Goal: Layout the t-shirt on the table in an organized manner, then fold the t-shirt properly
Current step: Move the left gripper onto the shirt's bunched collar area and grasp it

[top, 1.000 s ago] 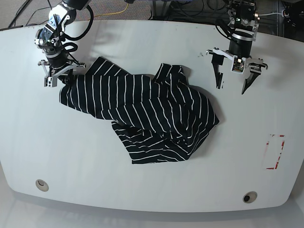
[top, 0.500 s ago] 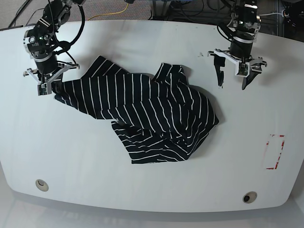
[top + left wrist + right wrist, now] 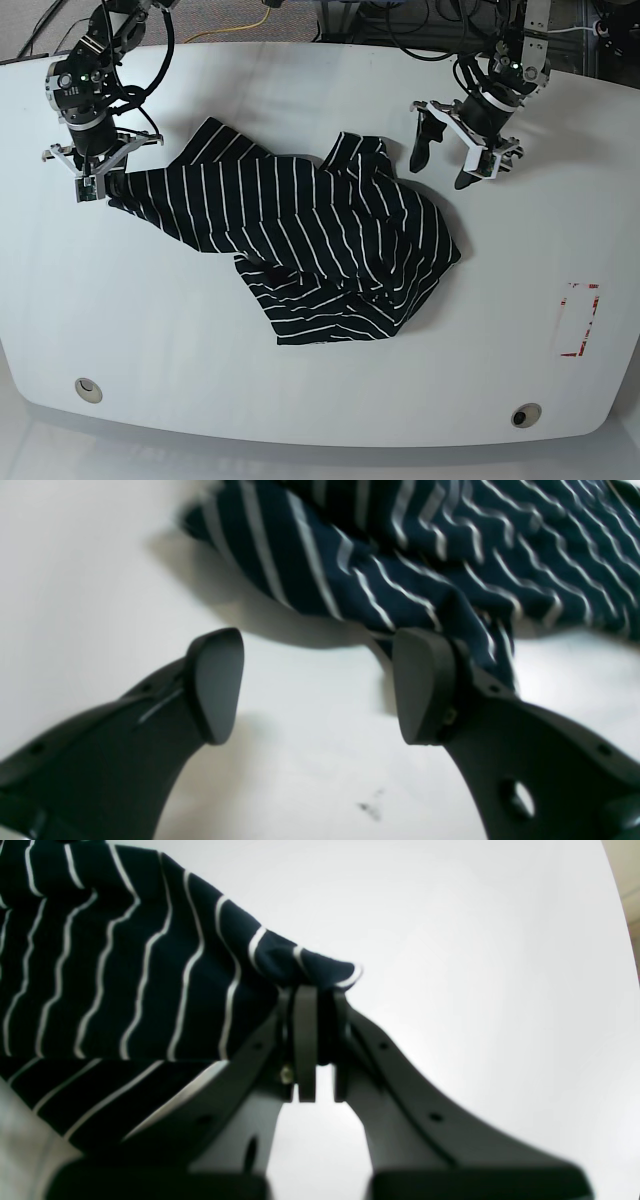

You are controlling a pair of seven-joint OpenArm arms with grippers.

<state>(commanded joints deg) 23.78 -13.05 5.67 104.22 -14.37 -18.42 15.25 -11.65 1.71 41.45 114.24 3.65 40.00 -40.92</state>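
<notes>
Little of the task looks done: the shirt [image 3: 320, 240] lies bunched and creased in the middle of the bench [image 3: 300, 400], with only one corner drawn out flat, so most of the spreading and all the folding remain. That corner is clamped in the right end effector [image 3: 315, 1040] at the shirt's far left in the base view. The left end effector [image 3: 310, 685], jaws apart and empty, hangs just beside the shirt's opposite upper edge.
</notes>
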